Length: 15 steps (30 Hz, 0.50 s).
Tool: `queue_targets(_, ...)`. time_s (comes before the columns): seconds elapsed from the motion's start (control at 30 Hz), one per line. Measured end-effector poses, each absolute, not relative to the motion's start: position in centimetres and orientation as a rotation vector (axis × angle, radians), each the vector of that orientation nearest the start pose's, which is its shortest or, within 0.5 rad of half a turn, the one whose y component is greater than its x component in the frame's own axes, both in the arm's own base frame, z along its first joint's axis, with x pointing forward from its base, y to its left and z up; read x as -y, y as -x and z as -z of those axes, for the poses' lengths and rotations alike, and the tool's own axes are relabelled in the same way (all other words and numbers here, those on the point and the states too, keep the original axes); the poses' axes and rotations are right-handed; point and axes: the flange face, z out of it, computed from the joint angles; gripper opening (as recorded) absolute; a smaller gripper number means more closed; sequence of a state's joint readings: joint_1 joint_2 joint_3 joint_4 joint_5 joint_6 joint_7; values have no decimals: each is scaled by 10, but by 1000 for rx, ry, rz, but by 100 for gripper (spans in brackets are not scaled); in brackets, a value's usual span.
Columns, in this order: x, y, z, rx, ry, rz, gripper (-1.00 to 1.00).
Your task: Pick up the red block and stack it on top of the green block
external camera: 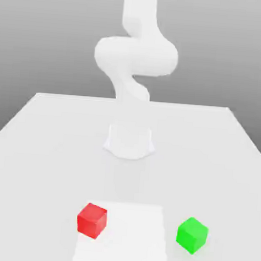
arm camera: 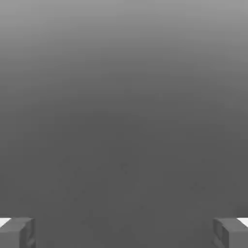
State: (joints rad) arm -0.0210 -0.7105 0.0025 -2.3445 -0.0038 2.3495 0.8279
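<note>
Red block (external camera: pixel 92 221) sits on the table (external camera: pixel 52 176), over the edge of the pale patch (external camera: pixel 124 237) on the exterior view's left; green block (external camera: pixel 192 235) is well apart from it, toward that view's right. Your gripper (arm camera: pixel 124 233) has its jaws wide open, nothing between. Looks like the approach step: centre above red, turn the jaws to match its angled faces, descend straight, then close evenly.
</note>
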Motion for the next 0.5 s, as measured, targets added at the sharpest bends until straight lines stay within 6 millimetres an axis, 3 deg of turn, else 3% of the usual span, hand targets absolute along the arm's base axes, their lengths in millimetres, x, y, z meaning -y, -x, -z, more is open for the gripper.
queue_targets(0.1, 18, -417, -594, -1219, 2518, 809, 0)
queue_targets(0.23, 33, -444, -504, -1355, 2559, 640, 0)
queue_targets(0.37, 48, -452, -413, -1488, 2583, 464, 0)
queue_targets(0.5, 61, -441, -325, -1619, 2592, 279, 0)
